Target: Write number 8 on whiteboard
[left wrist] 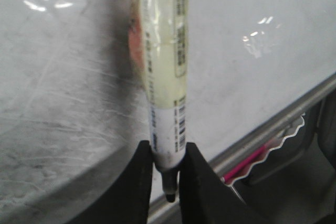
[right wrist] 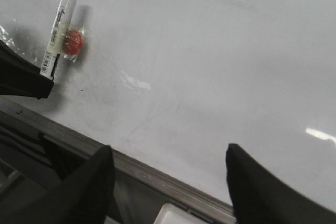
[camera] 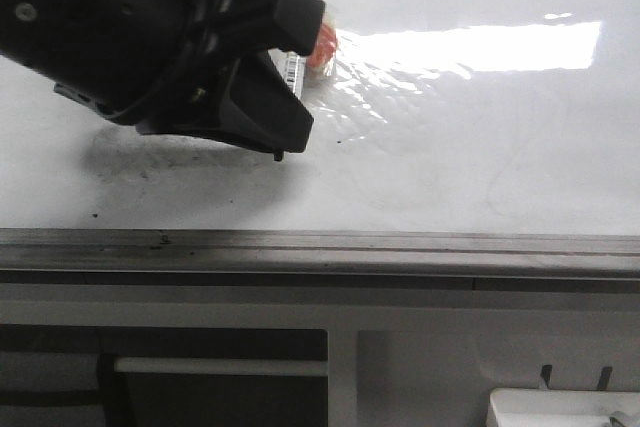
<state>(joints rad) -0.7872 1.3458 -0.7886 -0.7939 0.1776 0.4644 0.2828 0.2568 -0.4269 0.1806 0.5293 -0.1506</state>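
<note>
L gripper (camera: 285, 72) is clenched on a marker (right wrist: 59, 32): in the L wrist view both fingers (left wrist: 139, 182) pinch the barrel near one end, and a short dark end pokes out past them. The rest of the barrel runs away from the fingers along the board (camera: 480, 147). A red blob (right wrist: 73, 41), taped or wrapped in clear film, sits on the barrel mid-way. In the R wrist view the far end shows a black tip or cap; can't tell which, and can't tell if it touches the board.

R gripper (right wrist: 168, 187) hangs over the near rail (camera: 320, 242) w/ fingers spread wide, holding nothing.

Progress: no 8 visible in any view. Board shows only glare, grey smudges near the L gripper's shadow, a few dark specks and faint scratches. A thin faint curve on the right side of the front view looks like old residue, not fresh ink. So, judging from this, the pick-up of the marker is done and the writing isn't started, or at most is just about to start. Left to do: get the tip on the board, draw both loops of the 8, lift off.

Below the rail, a pink thing with a wavy silvery edge shows.
</note>
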